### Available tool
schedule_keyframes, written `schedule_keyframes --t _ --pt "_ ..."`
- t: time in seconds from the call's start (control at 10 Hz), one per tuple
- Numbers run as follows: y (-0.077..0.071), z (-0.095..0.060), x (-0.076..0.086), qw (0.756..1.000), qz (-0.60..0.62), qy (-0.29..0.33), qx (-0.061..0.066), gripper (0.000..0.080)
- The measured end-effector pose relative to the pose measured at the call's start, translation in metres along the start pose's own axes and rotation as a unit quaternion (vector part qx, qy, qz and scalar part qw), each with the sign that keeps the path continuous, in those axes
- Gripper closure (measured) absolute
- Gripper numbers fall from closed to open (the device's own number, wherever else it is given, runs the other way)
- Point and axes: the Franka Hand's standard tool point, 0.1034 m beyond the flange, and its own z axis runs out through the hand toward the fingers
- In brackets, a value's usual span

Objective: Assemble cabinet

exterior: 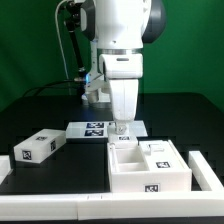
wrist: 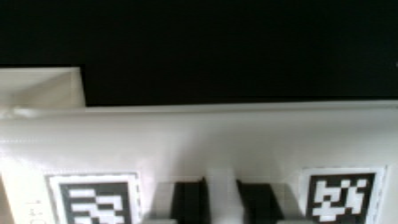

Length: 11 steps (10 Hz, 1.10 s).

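Toward the exterior view's right on the black counter: the white cabinet frame, open-topped, split into compartments, tagged on its near face. In the compartment toward the exterior view's right, a tagged white block; beside it, a plain white well. Poised right at the frame's back rim, fingers pointing down: the claw. Nearly shut, but impossible to tell whether clamped on the rim; in the wrist view, only a blur of white plastic and two square tags. Well apart at the exterior view's left, lying alone: a drawer block, tag up. Just behind the claw, flat on the counter: the marker board. Along the near edge, a white ledge; behind everything, a green wall.
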Motion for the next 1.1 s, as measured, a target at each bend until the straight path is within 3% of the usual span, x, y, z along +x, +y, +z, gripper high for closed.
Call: schedule_keyframes --t 0.2,0.4,0.8,1.1 --pt "0.001 0.000 0.000 1.000 0.000 0.000 0.000 0.0729" --pt "0.002 0.000 0.003 1.000 0.005 0.003 -0.009 0.0729" --pt "0.002 -0.001 0.000 1.000 0.003 0.001 -0.005 0.0729" --pt "0.014 -0.007 -0.006 1.000 0.002 -0.008 0.006 0.0729"
